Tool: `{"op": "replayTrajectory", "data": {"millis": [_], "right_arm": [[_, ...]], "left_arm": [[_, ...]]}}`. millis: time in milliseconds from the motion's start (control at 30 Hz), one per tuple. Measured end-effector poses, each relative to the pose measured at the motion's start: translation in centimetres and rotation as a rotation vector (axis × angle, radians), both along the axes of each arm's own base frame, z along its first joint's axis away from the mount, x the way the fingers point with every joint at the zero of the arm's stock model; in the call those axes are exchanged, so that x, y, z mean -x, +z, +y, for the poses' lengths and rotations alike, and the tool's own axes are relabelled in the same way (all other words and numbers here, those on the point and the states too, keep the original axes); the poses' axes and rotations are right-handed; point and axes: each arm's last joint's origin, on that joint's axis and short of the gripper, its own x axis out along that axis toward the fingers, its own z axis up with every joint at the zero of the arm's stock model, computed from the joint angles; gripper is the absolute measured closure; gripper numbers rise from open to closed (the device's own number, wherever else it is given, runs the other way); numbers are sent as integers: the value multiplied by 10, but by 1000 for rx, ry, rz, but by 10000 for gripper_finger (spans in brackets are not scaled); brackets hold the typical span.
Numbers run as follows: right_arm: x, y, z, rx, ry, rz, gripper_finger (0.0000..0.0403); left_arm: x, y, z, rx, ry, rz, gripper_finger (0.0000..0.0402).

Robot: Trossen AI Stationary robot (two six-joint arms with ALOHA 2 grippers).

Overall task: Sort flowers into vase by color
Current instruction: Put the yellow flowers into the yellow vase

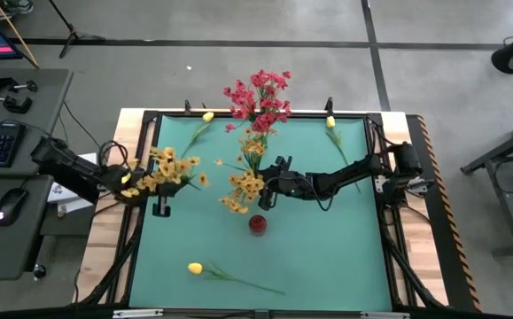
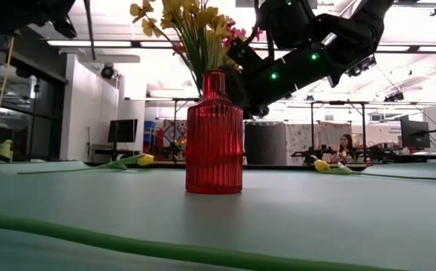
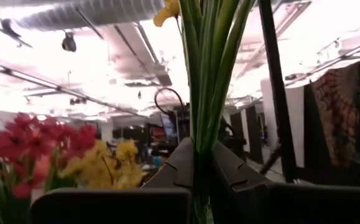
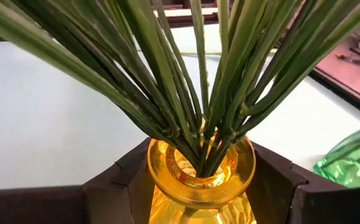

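My left gripper (image 1: 154,193) is at the table's left edge, shut on a bunch of orange-yellow flowers (image 1: 173,167). My right gripper (image 1: 265,193) is mid-table, shut on a yellow glass vase (image 4: 198,180). Several green stems (image 4: 186,93) stick into this vase. Orange-yellow blossoms fan out from it; pink-red blossoms are a separate bunch behind it. A red ribbed vase (image 1: 257,223) stands just nearer; in the low view it (image 2: 214,132) hides the yellow vase. Single yellow tulips lie flat at far left (image 1: 207,116), far right (image 1: 330,121) and near (image 1: 195,268). My left gripper pinches the bunch's gathered stems (image 3: 203,146) between its two fingers, which lie across them. The stems rise past the fingers with the blossoms above, clear of the table. My right gripper has one finger (image 4: 127,183) on each side of the yellow vase's neck (image 4: 198,163), just under the rim, coming from the table's right. The vase's base is out of view.
Black frame rails (image 1: 238,113) run round the green mat (image 1: 327,248). The near tulip's long stem (image 2: 165,248) lies across the near part of the mat. A desk with a keyboard and mouse (image 1: 8,208) stands left of the table.
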Motion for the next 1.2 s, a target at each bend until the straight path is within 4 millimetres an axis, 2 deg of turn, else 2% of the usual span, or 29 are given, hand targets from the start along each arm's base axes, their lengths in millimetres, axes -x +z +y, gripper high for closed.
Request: {"op": "replayTrajectory", "data": {"millis": [267,500,600,700,867,1000,1100,1200], "right_arm": [[2,-4,-15,-66,-46,19,211],[1,-3,-19,-67,-47,15,211],[1,-3,-19,-52,-40,22,211],[2,-3,-19,-39,-34,30,211],[2,-4,-19,-25,-26,40,211],[2,-4,-19,-27,-21,39,211],[1,-3,-20,-25,-21,38,211],[1,-2,-22,-30,-27,25,211]], "left_arm": [[-16,8,9,-32,-34,-35,401],[-64,24,21,-89,-2,71,401],[-85,19,29,-87,-20,120,401],[-97,8,37,-77,-36,117,401],[-97,-10,44,-47,-26,53,401],[-91,-26,45,-26,5,113,401],[-92,-27,44,-17,18,117,401],[-99,-17,43,-40,19,71,401]]}}
